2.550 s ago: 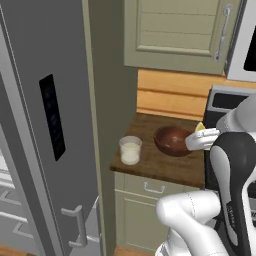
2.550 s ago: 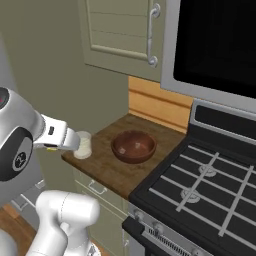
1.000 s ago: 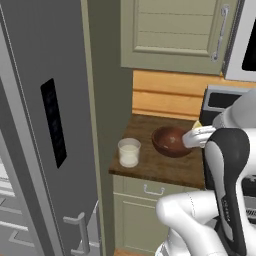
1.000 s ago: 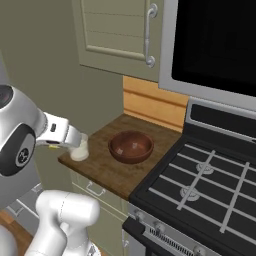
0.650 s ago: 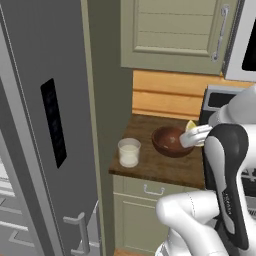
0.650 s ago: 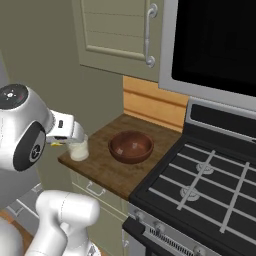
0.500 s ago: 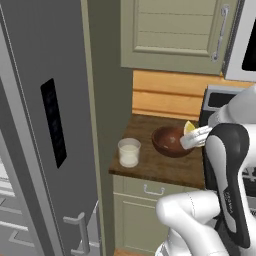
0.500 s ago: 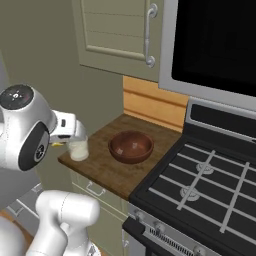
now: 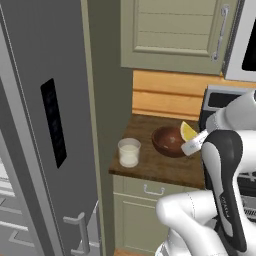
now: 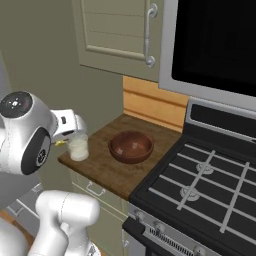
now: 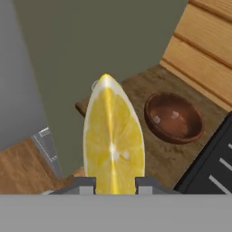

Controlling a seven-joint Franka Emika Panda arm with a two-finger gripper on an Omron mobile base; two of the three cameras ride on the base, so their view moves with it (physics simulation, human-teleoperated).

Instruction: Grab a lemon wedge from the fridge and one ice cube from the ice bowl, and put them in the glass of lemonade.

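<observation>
Gripper (image 11: 113, 185) closed on the lemon wedge (image 11: 113, 142), both fingers clamped at the wedge's base in the hand view. Wedge (image 9: 188, 131) held in the air short of the wooden counter's front edge, lining up with the rim of the brown bowl (image 9: 170, 141) only as seen from the left base view.

Change noted against the pictures from 2.5 seconds back: wedge carried slightly left in the left base view, from beyond the bowl's right edge to a spot overlapping its rim. Both base views shifted as a whole over the same span, so part of that is camera travel, not movement of the counter items. Bowl and glass of lemonade (image 9: 128, 152) unmoved on the counter.

Glass stands at the left near corner of the counter, close to the fridge (image 9: 45, 125), close to the wedge, with the bowl off to the side. Fridge door open in the left base view.

Assessment: step 1 of 2, lemon delivery, under way and not complete. Remaining travel is forward to the glass, then a release over the glass. Ice cube not yet collected; contents of the bowl cannot be made out.
</observation>
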